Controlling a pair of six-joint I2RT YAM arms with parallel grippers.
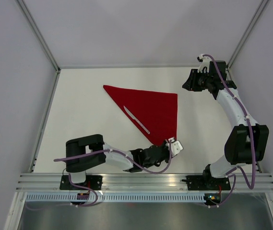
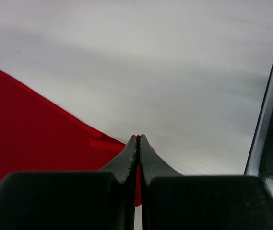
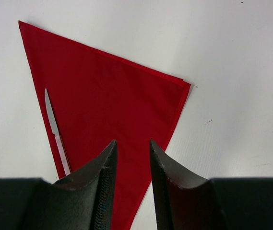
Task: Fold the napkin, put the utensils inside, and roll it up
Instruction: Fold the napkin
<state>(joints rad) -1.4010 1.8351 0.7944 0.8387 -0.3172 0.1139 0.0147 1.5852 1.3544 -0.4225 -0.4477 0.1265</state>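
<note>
The red napkin (image 1: 153, 108) lies folded into a triangle on the white table, its long edge running from far left to the near corner. A pale thin utensil (image 1: 136, 120) rests on it along that long edge, also seen in the right wrist view as a slim knife-like utensil (image 3: 54, 129) on the napkin (image 3: 112, 96). My left gripper (image 1: 167, 143) is at the napkin's near corner, shut on it; red cloth shows between the closed jaws of the left gripper (image 2: 138, 139), with the napkin (image 2: 30, 129) spreading left. My right gripper (image 1: 186, 85) hovers open beyond the napkin's right corner, right gripper (image 3: 132, 146) holding nothing.
Grey walls with metal posts enclose the white table (image 1: 78, 120) on three sides. An aluminium rail (image 1: 146, 179) carrying both arm bases runs along the near edge. The rail shows at the right edge of the left wrist view.
</note>
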